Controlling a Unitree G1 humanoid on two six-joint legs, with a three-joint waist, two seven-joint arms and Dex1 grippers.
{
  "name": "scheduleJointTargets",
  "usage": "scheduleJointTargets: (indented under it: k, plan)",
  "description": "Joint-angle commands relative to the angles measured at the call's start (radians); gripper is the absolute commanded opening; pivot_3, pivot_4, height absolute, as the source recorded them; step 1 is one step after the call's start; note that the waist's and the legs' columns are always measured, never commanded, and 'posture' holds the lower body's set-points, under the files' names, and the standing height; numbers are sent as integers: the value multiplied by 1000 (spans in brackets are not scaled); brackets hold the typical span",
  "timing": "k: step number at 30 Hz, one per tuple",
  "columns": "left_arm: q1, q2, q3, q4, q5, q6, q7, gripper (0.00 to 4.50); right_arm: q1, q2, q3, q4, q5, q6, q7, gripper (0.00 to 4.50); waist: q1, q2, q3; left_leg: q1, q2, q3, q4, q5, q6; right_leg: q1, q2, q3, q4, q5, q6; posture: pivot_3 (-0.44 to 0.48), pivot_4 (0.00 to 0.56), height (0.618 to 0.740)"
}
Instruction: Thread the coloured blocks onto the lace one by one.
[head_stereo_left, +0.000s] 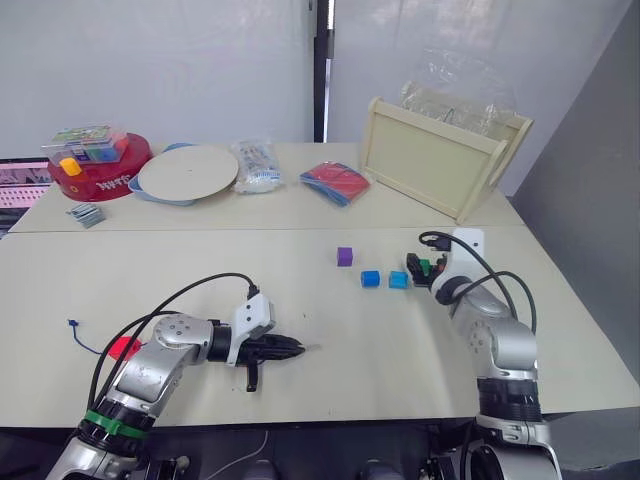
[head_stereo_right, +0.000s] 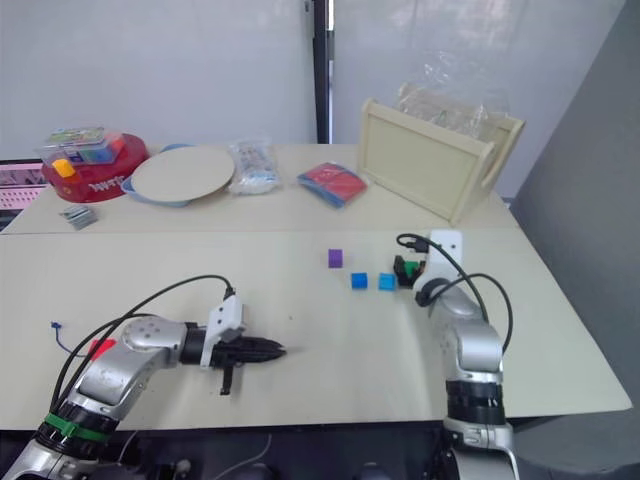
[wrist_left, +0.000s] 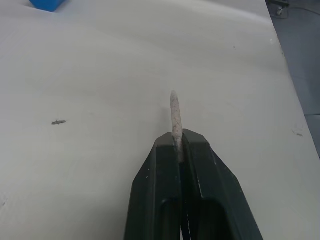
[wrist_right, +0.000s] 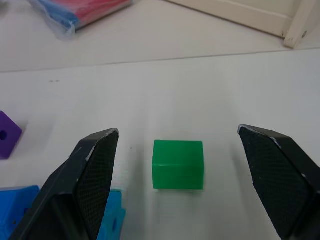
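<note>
Between the right gripper's spread fingers sits a light, slick green plastic cube; pinch its flat sides, while the left gripper clamps the lace's stiff pale tip.

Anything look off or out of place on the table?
Mostly tidy. One oddity: the red block lies far from the other blocks, beside the left arm near the lace, while the purple block, two blue blocks and green block cluster by the right hand. Nothing is spilled.
</note>
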Motion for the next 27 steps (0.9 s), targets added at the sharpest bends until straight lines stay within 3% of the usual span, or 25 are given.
scheduleJointTargets:
  k: [1, 7, 10, 16, 27]
  plan:
    - [6, 6, 15, -43, -3, -19, 8, 0, -51, -17, 7, 51, -22, -28, -14, 4025, 1, 0, 0, 0, 0, 0, 0, 0, 0, 0, 0, 0, 0, 0, 0, 0, 150, 740]
    - [10, 6, 16, -44, -2, -19, 16, 0, -77, -25, 19, 129, -39, -53, -13, 4025, 0, 0, 0, 0, 0, 0, 0, 0, 0, 0, 0, 0, 0, 0, 0, 0, 150, 740]
    - [9, 6, 16, -41, -1, -20, 18, 0, -81, -31, 22, 153, -46, -64, -12, 3331, 0, 0, 0, 0, 0, 0, 0, 0, 0, 0, 0, 0, 0, 0, 0, 0, 150, 740]
    - [4, 4, 16, -43, -3, -14, 25, 0, -84, -29, 13, 166, -44, -72, -17, 1229, -1, 0, 0, 0, 0, 0, 0, 0, 0, 0, 0, 0, 0, 0, 0, 0, 150, 740]
    - [-15, -4, 10, -38, -5, -2, 31, 0, -62, -35, -8, 69, -32, -98, -33, 1200, 0, 0, 0, 0, 0, 0, 0, 0, 0, 0, 0, 0, 0, 0, 0, 0, 150, 740]
